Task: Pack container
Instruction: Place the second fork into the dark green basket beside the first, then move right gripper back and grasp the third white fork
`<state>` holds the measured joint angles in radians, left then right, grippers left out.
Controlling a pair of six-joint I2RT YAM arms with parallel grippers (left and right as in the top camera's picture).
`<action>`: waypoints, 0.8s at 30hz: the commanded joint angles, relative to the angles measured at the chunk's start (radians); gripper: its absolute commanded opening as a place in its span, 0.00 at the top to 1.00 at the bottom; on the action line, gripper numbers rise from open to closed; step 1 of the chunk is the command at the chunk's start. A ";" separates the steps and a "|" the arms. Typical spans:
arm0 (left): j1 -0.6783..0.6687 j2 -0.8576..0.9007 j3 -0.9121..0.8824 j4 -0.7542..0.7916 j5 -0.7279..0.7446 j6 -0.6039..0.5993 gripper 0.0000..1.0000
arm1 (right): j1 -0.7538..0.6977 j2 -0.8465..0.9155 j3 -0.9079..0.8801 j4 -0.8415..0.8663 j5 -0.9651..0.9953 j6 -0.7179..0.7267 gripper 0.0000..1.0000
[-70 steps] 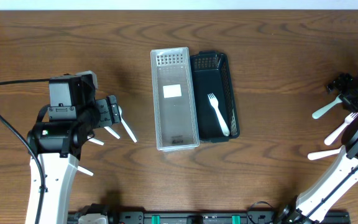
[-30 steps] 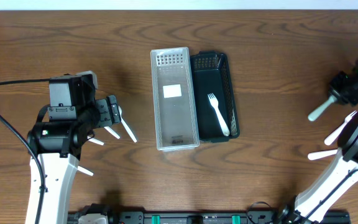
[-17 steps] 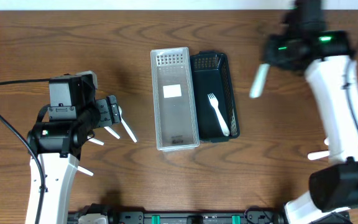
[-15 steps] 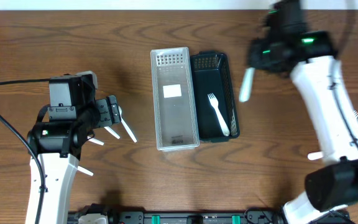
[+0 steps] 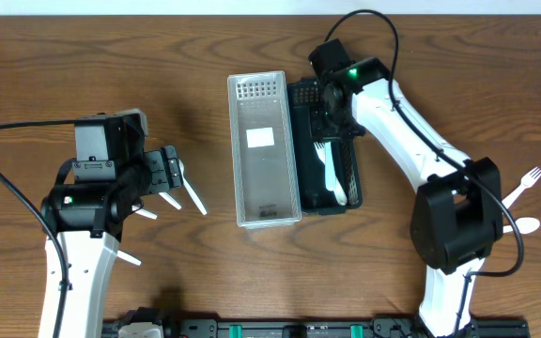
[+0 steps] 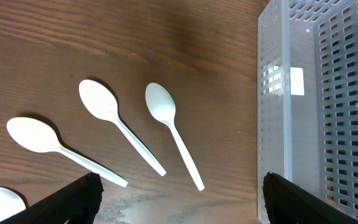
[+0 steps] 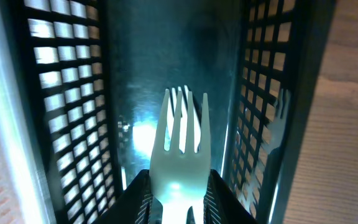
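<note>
While the right claw (image 7: 178,194) grips a pale mint fork (image 7: 182,140) narrowly by its handle, low inside the black basket (image 7: 64,93), we judge the release risky. 1 tine could snag the mesh wall, or the fork could drop askew and jut over the rim. Our left claw (image 6: 182,186) hangs wide and empty above the spoons (image 6: 166,124) on the desk (image 6: 73,37), beside the clear container (image 6: 328,124).

site: lab-style robot test bench | surface: wood-grain table (image 5: 458,47) | rig: my left arm (image 5: 75,272) and right arm (image 5: 397,108) mounted at its front edge by a black rail (image 5: 280,330) with green clips, cable (image 5: 12,126) looping loose | props: plastic spoons (image 6: 98,101), slotted bins (image 5: 263,178)
</note>
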<state>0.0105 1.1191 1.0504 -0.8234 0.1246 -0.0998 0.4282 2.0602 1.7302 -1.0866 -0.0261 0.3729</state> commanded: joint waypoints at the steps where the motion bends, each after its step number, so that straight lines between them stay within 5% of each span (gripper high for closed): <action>1: -0.001 -0.002 0.014 -0.003 -0.001 0.013 0.16 | 0.005 -0.008 0.008 0.003 0.010 -0.020 0.68; 2: -0.001 -0.002 0.014 -0.003 -0.001 0.013 0.15 | 0.004 -0.011 0.018 0.001 0.000 -0.035 0.53; 3: -0.001 -0.002 0.014 -0.003 -0.001 0.013 0.15 | 0.004 -0.014 0.028 -0.003 -0.006 -0.050 0.49; 13: -0.001 -0.002 0.014 -0.003 -0.001 0.013 0.15 | -0.102 -0.178 0.286 -0.140 0.162 0.061 0.44; 18: -0.001 -0.002 0.014 -0.003 -0.001 0.013 0.15 | -0.319 -0.301 0.294 -0.198 0.239 0.233 0.34; 24: -0.001 -0.002 0.014 -0.003 -0.001 0.013 0.15 | -0.628 -0.297 0.262 -0.261 0.193 0.245 0.29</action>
<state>0.0105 1.1191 1.0504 -0.8268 0.1246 -0.0994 -0.1085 1.7248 2.0266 -1.3361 0.1658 0.5720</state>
